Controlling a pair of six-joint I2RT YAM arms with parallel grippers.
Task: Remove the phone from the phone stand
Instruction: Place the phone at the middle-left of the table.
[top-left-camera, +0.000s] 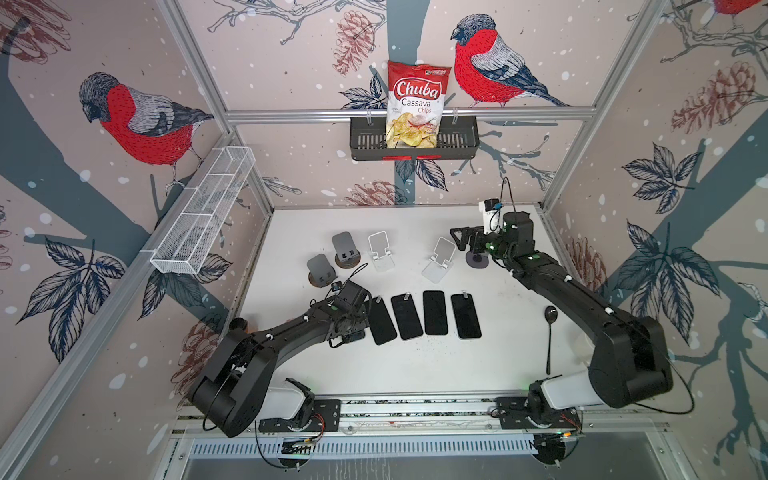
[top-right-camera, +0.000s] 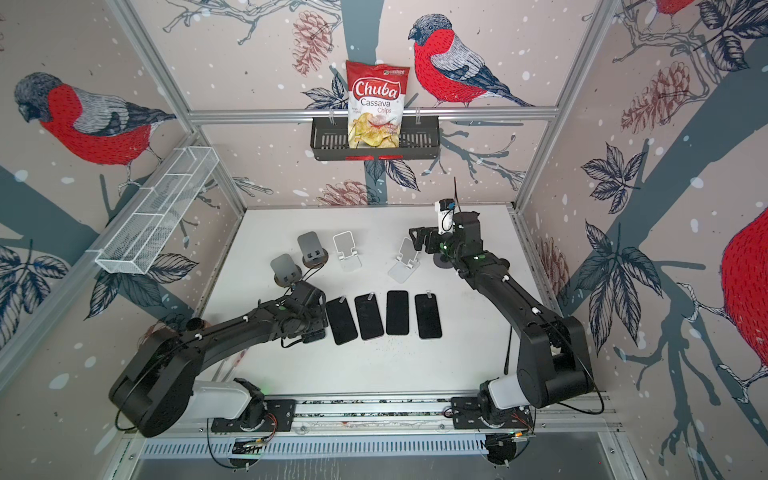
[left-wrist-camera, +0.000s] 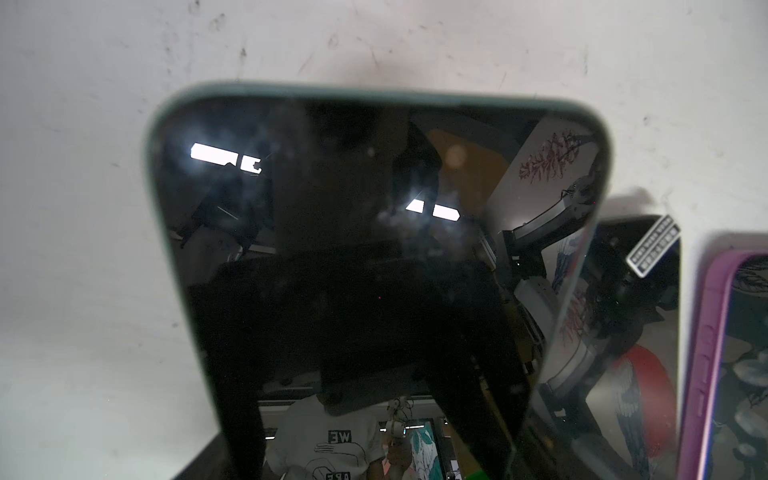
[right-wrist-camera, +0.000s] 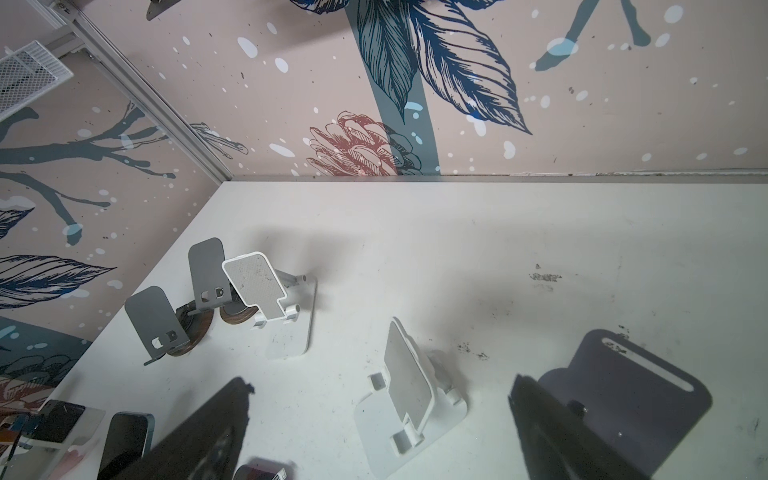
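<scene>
- Phone (left-wrist-camera: 374, 249) in a green case: off every stand, gripped across its width by the left claw (top-left-camera: 352, 330). Seemingly held just above the tabletop (top-left-camera: 415, 374), at the left end of the row of four phones (top-left-camera: 434, 312), with one edge overlapping the nearest.
- Handling, as judged: stiff, flat, moderately heavy. Glass face slick and breakable; rubbery case rim the better purchase (long edges, never the screen).
- Right claw (top-left-camera: 458, 240): wide open, holding nothing, just beside the dark stand (right-wrist-camera: 623, 395).
- Stands: two grey stands (top-left-camera: 345, 247), two white stands (top-left-camera: 379, 245) and the dark one, all bare.
- Black basket (top-left-camera: 361, 143) on the back rail: one chip bag (top-left-camera: 417, 104), upright.
- White wire basket (top-left-camera: 203, 216) on the side rail: nothing seen inside.
</scene>
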